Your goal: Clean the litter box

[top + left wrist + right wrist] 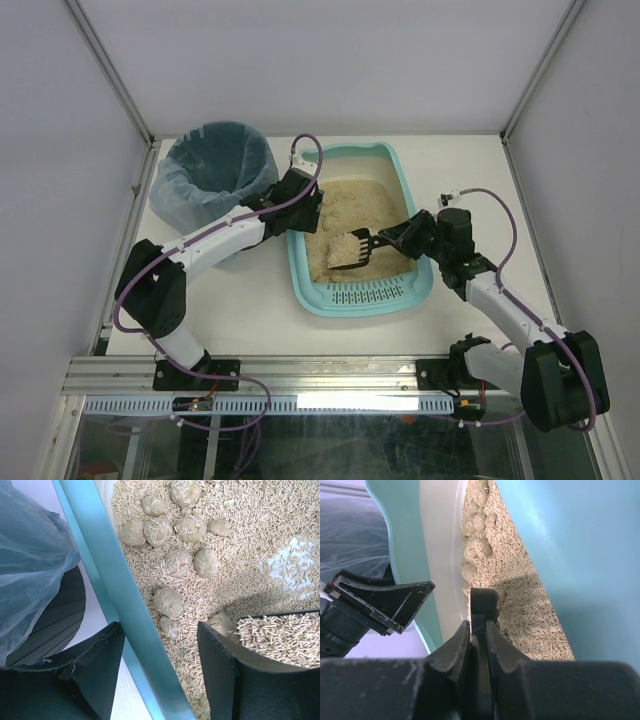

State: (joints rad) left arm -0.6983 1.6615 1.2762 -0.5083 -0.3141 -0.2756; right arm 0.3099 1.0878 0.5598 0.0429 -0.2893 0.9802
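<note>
The light teal litter box (408, 190) lies mid-table, with beige pellet litter (345, 205) inside and a slotted grate (366, 294) at its near end. Several rounded clumps (175, 527) sit in the litter near the left wall. My left gripper (304, 204) is open. Its fingers (97, 667) straddle the box's left rim (107, 570) with gaps on both sides. My right gripper (388, 240) is shut on the handle (484, 600) of a black scoop (349, 250). The scoop is low in the box and loaded with pellets (280, 637).
A round dark bin (215, 170) with a bluish translucent bag liner (30, 565) stands just left of the box, close to my left arm. Metal frame posts and white walls enclose the table on three sides.
</note>
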